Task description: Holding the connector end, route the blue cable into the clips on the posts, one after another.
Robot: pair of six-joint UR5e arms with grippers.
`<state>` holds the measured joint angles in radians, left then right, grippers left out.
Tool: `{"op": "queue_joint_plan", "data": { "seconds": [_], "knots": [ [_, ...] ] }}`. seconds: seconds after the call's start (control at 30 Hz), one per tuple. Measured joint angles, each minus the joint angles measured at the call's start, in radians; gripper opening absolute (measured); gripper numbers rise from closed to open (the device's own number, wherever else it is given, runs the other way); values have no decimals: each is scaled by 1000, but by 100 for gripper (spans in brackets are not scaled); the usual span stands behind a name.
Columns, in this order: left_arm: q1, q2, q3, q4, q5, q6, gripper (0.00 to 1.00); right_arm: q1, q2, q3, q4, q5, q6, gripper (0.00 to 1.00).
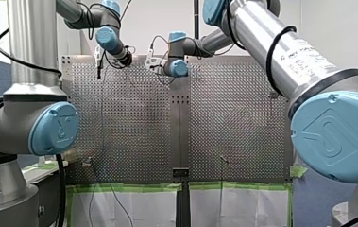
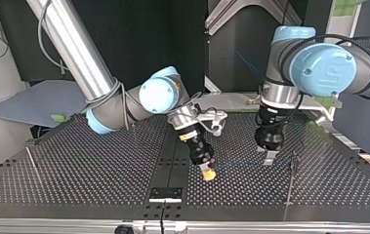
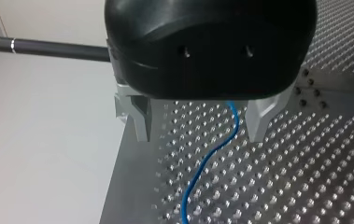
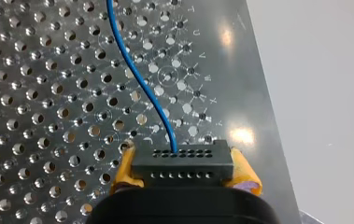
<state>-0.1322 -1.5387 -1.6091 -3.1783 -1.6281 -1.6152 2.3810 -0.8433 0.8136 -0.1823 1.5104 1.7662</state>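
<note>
Blue cable [image 4: 137, 77] lies loose on the perforated counter [image 4: 48, 98], curving in a slack S away from the black connector [image 4: 182, 164] it ends in. That connector is clamped crosswise in my right claw [image 4: 182, 154], its yellow pads [image 4: 245, 175] pressing on the two short ends so that the face where the cable enters stays free. Judging by the task, this is the sensible hold: the stiff end gives a firm handle, and the wire can trail behind without being pinched. My left claw [image 3: 198, 123] hangs low over the counter with its metal fingers [image 3: 137, 116] spread wide, one on each side of the cable and touching nothing. It looks placed to close on the wire as a guide or to keep tension while the other arm pulls, though that is only my reading. In the top view the two claws sit near each other about the counter's middle, with a thin post [image 2: 292, 163] just beside the left one and another post well apart at that view's left edge. The clips on them are too small to make out, and no view shows the cable seated in one, so I judge the routing not yet begun. The slack curve suggests the wire needs drawing taut before it meets the first clip.
</note>
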Motion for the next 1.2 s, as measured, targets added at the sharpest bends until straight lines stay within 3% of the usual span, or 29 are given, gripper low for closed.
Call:
{"op": "queue_joint_plan", "data": {
  "seconds": [0.3,0.67,0.73,0.77,0.83,0.87,0.93,0.97,1.03,1.07,1.13,1.2],
  "knots": [
    [7,-64,14,33,-24,0,100,3,-1,-2,4,-1,2,0],
    [16,-72,14,91,-51,-11,100,3,0,-2,3,0,5,0],
    [16,-72,14,93,-51,-12,86,3,0,-2,3,0,6,0],
    [16,-72,14,94,-51,-13,86,3,0,-1,4,0,7,0],
    [16,-72,14,95,-52,-16,66,3,0,-1,4,-1,7,0],
    [16,-72,14,96,-52,-16,66,3,0,-1,4,-1,8,0],
    [16,-72,15,99,-55,-18,47,3,0,-1,5,-1,9,0],
    [16,-72,14,101,-57,-18,47,3,0,-1,5,-1,10,0],
    [14,-72,14,104,-68,-18,22,3,0,-1,6,-1,10,0],
    [14,-72,14,105,-73,-18,22,4,0,-1,7,-1,10,0],
    [12,-72,14,106,-84,-18,0,3,0,-1,8,-1,10,0],
    [11,-72,14,107,-93,-18,0,3,0,-1,10,-1,10,0]
  ]
}}
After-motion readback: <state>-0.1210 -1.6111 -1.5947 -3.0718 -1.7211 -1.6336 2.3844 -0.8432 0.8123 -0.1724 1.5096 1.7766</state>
